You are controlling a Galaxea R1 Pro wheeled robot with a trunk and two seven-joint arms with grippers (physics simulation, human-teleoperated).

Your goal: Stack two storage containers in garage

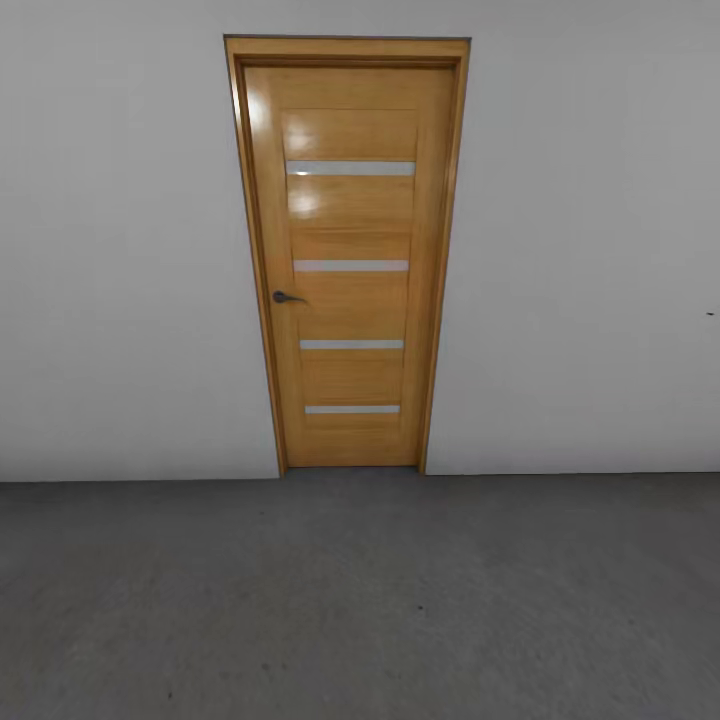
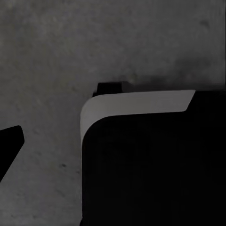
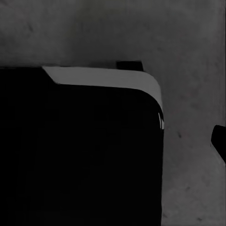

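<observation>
I am in the garage, facing a plain grey-white wall (image 1: 110,260). The dark grey concrete floor (image 1: 360,600) stretches in front of me. The two storage containers are out of view, and so is the living room. In the left wrist view a dark fingertip (image 2: 9,146) pokes in at the frame's edge over the floor (image 2: 47,56). In the right wrist view another dark fingertip (image 3: 219,141) shows at the edge over the floor (image 3: 188,47). Too little of either gripper shows to tell whether it is open or shut.
An orange-wood door (image 1: 350,260) with frosted strips and a dark handle (image 1: 285,297) stands shut in the wall straight ahead. My own black base with a pale rounded rim (image 2: 136,103) (image 3: 108,77) sits close under both wrist cameras.
</observation>
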